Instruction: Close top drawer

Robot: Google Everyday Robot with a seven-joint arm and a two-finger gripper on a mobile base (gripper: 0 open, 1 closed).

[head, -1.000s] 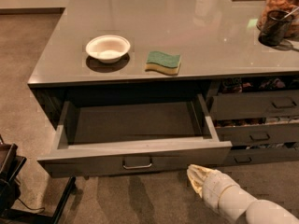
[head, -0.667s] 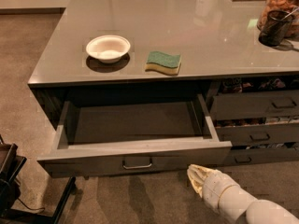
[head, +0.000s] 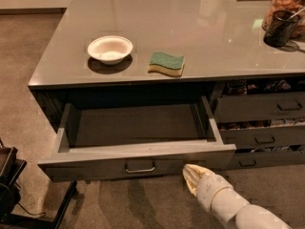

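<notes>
Below the glossy grey tabletop (head: 214, 46), the wide dark grey top drawer (head: 138, 149) stands pulled far out, with a small silvery bar handle (head: 139, 167) at the centre of its front. Low on the right, the white arm's cream-tipped gripper (head: 192, 175) sits at the front's lower edge, right of the handle. Its jaws are together and hold nothing; whether it touches the front cannot be told.

change | gripper (head: 191, 175) a touch nearer top drawer (head: 86, 168) front, right of handle (head: 139, 167)

end effector (head: 190, 174) at top drawer (head: 95, 165), arm (head: 252, 217) cropped
</notes>
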